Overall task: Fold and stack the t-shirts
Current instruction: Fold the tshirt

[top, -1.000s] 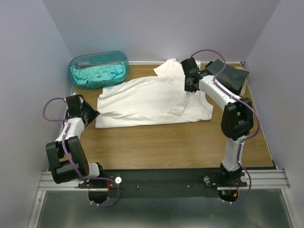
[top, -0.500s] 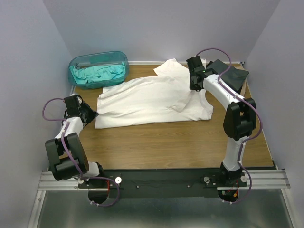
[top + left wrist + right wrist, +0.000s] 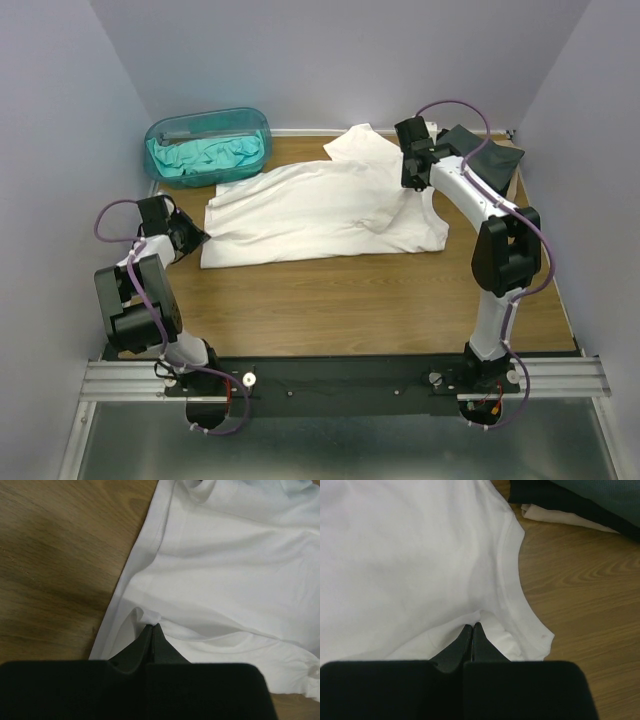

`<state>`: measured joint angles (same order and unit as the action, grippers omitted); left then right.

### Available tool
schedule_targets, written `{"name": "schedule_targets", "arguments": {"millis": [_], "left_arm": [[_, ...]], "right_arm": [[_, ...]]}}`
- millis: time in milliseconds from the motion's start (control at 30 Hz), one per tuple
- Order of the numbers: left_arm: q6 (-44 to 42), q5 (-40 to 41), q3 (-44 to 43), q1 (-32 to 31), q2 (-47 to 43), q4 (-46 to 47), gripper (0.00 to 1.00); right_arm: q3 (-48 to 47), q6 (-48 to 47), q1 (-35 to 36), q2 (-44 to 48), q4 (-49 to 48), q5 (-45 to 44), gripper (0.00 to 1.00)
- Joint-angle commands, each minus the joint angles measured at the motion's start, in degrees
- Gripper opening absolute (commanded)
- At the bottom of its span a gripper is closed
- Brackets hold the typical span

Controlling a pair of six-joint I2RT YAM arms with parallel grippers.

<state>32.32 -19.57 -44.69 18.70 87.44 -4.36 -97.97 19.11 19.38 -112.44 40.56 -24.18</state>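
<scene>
**Both claws pinch the white shirt, ready to stretch or fold it**

The white shirt [image 3: 320, 210] lies spread across the middle of the wooden surface [image 3: 350, 300], its hem toward 9 o'clock and its collar [image 3: 507, 580] toward 3 o'clock. The left claw [image 3: 151, 629] is clamped on a small tuck of cloth at the hem edge, at about 9 o'clock. The right claw [image 3: 472, 628] is clamped on the fabric just beside the collar, at about 2 o'clock. Holding opposite ends like this probably lets the arms keep the cloth taut and flat, so a fold would come out clean.

A folded dark shirt [image 3: 492, 162] waits at 1 o'clock, likely the stack this one should join. A teal shirt [image 3: 205, 158] sits in the tub [image 3: 160, 135] at 11 o'clock.

Compared with a second ago, the right claw has shifted a little toward 1 o'clock. The left arm's elbow has swung away from its base, while its claw stays at the hem.
</scene>
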Motion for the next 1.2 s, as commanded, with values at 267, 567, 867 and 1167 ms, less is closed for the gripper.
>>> {"name": "schedule_targets", "arguments": {"millis": [267,567,867,1167], "left_arm": [[-2.2,0.5,-4.4,0.6,2.8,0.8,0.2],[-4.8,9.0,-5.5,-0.3,-6.5,-0.9,0.64],[-1.5,6.3,2.1,-8.0,-12.8,3.4,0.68],[1.8,2.4,7.5,-13.8,-7.4,8.4,0.68]], "right_arm": [[-4.6,-2.6,-0.6,-3.9,-0.1,-1.0,0.01],[-9.8,-5.2,-1.1,-5.9,-0.1,4.0,0.93],[11.4,1.8,-7.1,7.0,-1.3,11.9,0.9],[32.7,3.4,-11.1,20.4,-5.8,18.1,0.72]]}}
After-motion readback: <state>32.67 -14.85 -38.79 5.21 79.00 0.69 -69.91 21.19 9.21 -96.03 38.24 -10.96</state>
